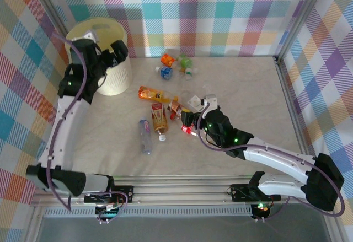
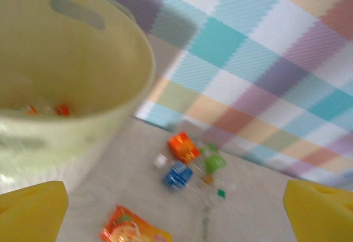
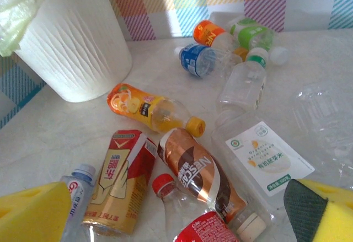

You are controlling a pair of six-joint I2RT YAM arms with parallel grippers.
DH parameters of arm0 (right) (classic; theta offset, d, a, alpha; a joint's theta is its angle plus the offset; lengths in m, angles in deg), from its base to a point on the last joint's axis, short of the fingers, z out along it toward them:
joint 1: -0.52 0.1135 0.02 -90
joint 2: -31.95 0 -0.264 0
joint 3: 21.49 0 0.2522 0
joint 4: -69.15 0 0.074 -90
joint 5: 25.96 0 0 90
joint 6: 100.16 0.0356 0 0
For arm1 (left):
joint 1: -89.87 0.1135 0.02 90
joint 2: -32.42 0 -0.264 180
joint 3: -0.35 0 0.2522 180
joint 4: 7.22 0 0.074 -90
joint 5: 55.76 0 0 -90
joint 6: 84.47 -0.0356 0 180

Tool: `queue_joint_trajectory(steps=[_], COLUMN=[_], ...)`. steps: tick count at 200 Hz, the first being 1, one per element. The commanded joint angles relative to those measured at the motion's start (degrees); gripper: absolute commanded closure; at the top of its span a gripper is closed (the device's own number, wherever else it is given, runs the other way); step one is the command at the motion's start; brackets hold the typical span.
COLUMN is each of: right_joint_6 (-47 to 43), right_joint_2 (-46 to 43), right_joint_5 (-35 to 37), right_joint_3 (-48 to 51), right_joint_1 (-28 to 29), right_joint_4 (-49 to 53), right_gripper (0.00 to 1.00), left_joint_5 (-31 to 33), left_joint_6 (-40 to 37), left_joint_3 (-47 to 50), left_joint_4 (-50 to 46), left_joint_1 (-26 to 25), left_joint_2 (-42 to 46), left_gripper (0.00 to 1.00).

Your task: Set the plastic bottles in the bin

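plaid cloth walls (image 1: 220, 10) all round, a pale marbled desk (image 1: 248, 87) in the middle, and most of the plastic bottles (image 1: 165, 109) lying loose on it. the bin (image 1: 118, 76) stands upright at the far left of the desk. there's a scatter of bottles mid-desk and a smaller bunch (image 1: 175, 65) further back near the wall.

the left tool (image 1: 107, 54) hangs over the near rim of the bin, pads spread wide with nothing between them. in its wrist view a couple of orange-red bits sit at the bottom of the bin, too blurry to name.

the right tool (image 3: 176, 220) is low over the middle scatter, also spread wide and gripping nothing. under it lie a brown coffee bottle (image 3: 201, 176) and a red-capped bottle (image 3: 187, 225) touching it. a red and gold bottle (image 3: 118, 181) lies just to one side and a clear white-label bottle (image 3: 265, 159) on the other. an orange juice bottle (image 3: 143, 107) lies a bit further toward the bin.

my read: this is the pick step for the left arm, and the job is nowhere near done with this many on the desk. the next move is to go over to the clear bottle at the left of the scatter and close across its body. the red and gold one lies close to it though, so the pads have to slip into the gap without pinching two. then it's lift and carry to the bin.
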Motion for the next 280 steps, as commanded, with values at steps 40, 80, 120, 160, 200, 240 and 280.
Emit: queue_joint_trajectory(steps=[40,80,120,160,200,240,280], right_joint_6=[2.5,2.9,3.2,4.0,4.0,5.3,5.0], right_joint_2=[2.2,3.5,4.7,5.6,6.0,5.9,5.7], right_joint_5=[-0.3,-1.4,-1.5,-1.4,-2.4,-2.3,-2.4], right_joint_3=[-2.2,-3.3,-4.1,-5.5,-5.4,-5.9,-5.6], right_joint_1=[-0.6,-0.7,-0.7,-0.8,-0.9,-0.9,-0.9], right_joint_4=[-2.2,-0.6,1.5,4.2,3.4,5.8,6.1], right_gripper=[0.00,0.00,0.00,0.00,0.00,0.00,0.00], left_joint_5=[-5.3,-8.6,-13.3,-10.8,-9.5,-5.0,-6.2], left_joint_6=[3.2,5.0,7.4,7.7,5.1,4.4,4.0], left_joint_3=[15.6,25.8,34.7,39.5,38.7,36.0,36.1], left_joint_4=[-7.9,-10.2,-6.3,-4.9,-3.8,-4.0,0.4], left_joint_1=[-4.5,-5.0,-7.0,-8.2,-9.2,-9.4,-9.4], left_joint_2=[6.1,5.7,4.1,0.2,-7.2,-13.9,-17.5], left_gripper=[0.00,0.00,0.00,0.00,0.05,0.12,0.17])
